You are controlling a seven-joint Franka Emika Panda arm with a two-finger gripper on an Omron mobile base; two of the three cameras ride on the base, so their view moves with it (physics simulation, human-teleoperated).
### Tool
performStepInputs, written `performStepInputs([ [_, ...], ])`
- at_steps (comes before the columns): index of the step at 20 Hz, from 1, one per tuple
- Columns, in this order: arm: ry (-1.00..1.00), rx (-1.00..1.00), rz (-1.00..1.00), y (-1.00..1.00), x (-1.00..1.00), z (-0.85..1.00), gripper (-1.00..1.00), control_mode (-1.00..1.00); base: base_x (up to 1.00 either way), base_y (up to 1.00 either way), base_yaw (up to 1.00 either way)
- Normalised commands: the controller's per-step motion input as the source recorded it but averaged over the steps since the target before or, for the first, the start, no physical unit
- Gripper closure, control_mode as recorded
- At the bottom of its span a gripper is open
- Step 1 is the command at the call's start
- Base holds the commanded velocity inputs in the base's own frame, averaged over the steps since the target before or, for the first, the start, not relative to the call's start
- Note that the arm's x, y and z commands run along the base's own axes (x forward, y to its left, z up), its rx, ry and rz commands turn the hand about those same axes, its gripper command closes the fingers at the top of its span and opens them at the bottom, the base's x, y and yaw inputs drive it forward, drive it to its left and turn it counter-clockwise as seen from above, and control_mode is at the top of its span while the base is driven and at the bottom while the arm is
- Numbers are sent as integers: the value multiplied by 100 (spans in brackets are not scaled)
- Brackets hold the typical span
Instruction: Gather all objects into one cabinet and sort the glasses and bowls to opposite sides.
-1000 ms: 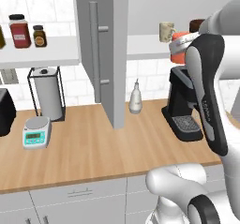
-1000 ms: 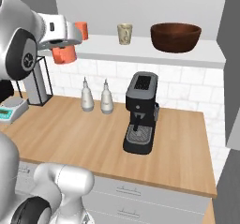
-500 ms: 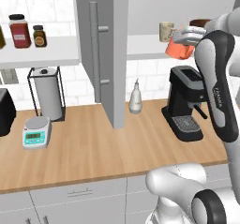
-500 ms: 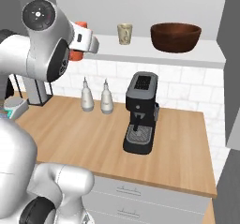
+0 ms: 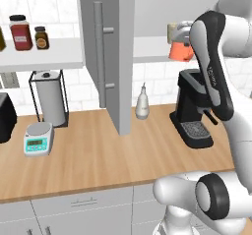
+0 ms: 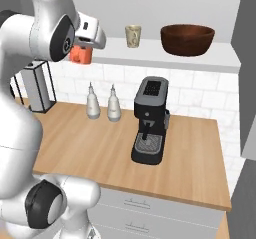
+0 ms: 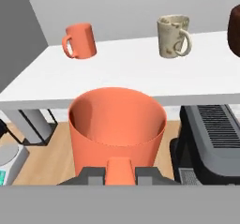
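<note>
The small orange-red cup (image 7: 117,124) is close up in the hand view with my gripper (image 7: 119,175) shut on its near side. The cup (image 6: 80,54) hangs just before the left end of the cabinet's white shelf (image 6: 150,53), at shelf-edge height. In the left base view the cup (image 5: 181,49) shows beside my forearm. On the shelf stand the cream handled mug (image 7: 174,35) (image 6: 133,35) and, to its right, the wide dark brown bowl (image 6: 187,39). An orange handled mug (image 7: 80,40) also stands on the shelf's left part. The grey cabinet door (image 5: 106,57) is swung open.
A black coffee machine (image 6: 150,118) (image 5: 194,111) stands on the wooden counter below the shelf, with two white spouted bottles (image 6: 92,103) left of it. A paper towel holder (image 5: 49,99), a scale (image 5: 38,138) and dark-lidded jars (image 5: 20,32) lie further left. Another open door (image 6: 247,83) is at the right.
My arm's elbow and wrist have swung round while the held cup stayed before the shelf's left end, shifting only slightly. The things on the shelf have not moved.
</note>
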Motion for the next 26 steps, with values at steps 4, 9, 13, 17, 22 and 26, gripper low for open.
performStepInputs([
  [4, -6, -2, 0, 0, 21, -9, 100, -100, 0, 0, 0],
  [9, -22, -12, 0, 0, 31, -44, 100, -100, 0, 0, 0],
  [13, -9, -9, 0, 1, 3, -8, 100, -100, 0, 0, 0],
  [17, -5, 0, 0, 0, 5, 0, 100, -100, 0, 0, 0],
  [22, -2, 0, -2, 0, 36, 0, 100, -100, 0, 0, 0],
  [26, 0, 0, -2, 0, 23, 1, 100, -100, 0, 0, 0],
])
